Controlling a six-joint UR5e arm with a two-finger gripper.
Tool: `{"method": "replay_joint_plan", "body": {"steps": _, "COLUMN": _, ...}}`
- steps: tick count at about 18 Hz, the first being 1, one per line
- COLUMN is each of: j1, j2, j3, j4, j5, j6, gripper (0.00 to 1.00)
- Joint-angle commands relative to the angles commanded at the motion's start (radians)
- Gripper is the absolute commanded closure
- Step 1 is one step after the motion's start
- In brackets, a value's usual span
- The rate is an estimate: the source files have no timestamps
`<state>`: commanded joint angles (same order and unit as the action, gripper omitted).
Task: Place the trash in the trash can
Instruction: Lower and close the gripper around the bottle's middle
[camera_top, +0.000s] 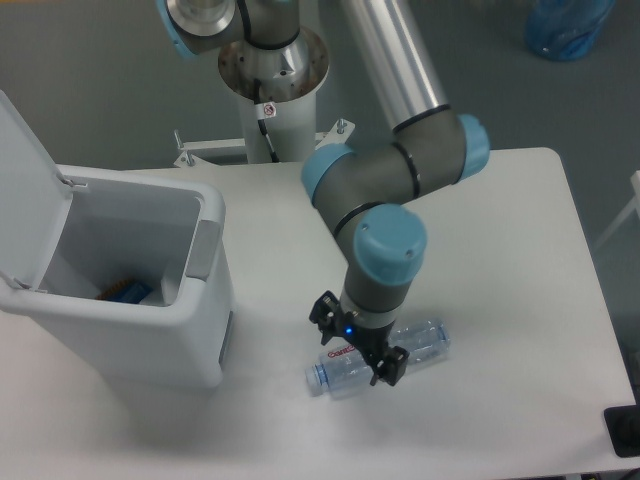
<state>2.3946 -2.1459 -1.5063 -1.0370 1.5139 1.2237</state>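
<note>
The water bottle (378, 360) lies on its side on the table (520, 300), to the right of the trash can (140, 300), and the gripper (358, 350) is down over its labelled middle with a finger on either side, which looks like the position for a pinch across the narrow width; whether the fingers press the plastic yet I cannot tell. I count 1 bottle and 1 arm, no wrapper is visible on the table, and the 1 can stands with its lid (25, 190) flipped up, so the mouth is ready to take a drop, with something small and blue-orange already lying inside.
</note>
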Motion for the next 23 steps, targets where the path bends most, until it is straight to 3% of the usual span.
{"method": "replay_joint_plan", "body": {"steps": 2, "j1": -0.002, "j2": -0.005, "j3": -0.005, "j4": 0.0, "j5": 0.006, "j6": 0.063, "gripper": 0.0}}
{"method": "replay_joint_plan", "body": {"steps": 6, "j1": -0.002, "j2": -0.023, "j3": 0.001, "j4": 0.005, "j5": 0.008, "j6": 0.065, "gripper": 0.0}}
{"method": "replay_joint_plan", "body": {"steps": 9, "j1": -0.002, "j2": -0.046, "j3": 0.008, "j4": 0.058, "j5": 0.008, "j6": 0.065, "gripper": 0.0}}
{"method": "replay_joint_plan", "body": {"steps": 11, "j1": -0.003, "j2": -0.054, "j3": 0.002, "j4": 0.061, "j5": 0.014, "j6": 0.063, "gripper": 0.0}}
{"method": "replay_joint_plan", "body": {"steps": 14, "j1": -0.028, "j2": -0.075, "j3": 0.002, "j4": 0.061, "j5": 0.084, "j6": 0.057, "gripper": 0.04}}
{"method": "replay_joint_plan", "body": {"steps": 17, "j1": -0.04, "j2": -0.077, "j3": 0.001, "j4": 0.054, "j5": 0.112, "j6": 0.053, "gripper": 0.26}}
{"method": "replay_joint_plan", "body": {"steps": 23, "j1": -0.046, "j2": -0.068, "j3": 0.018, "j4": 0.054, "j5": 0.103, "j6": 0.017, "gripper": 0.87}}
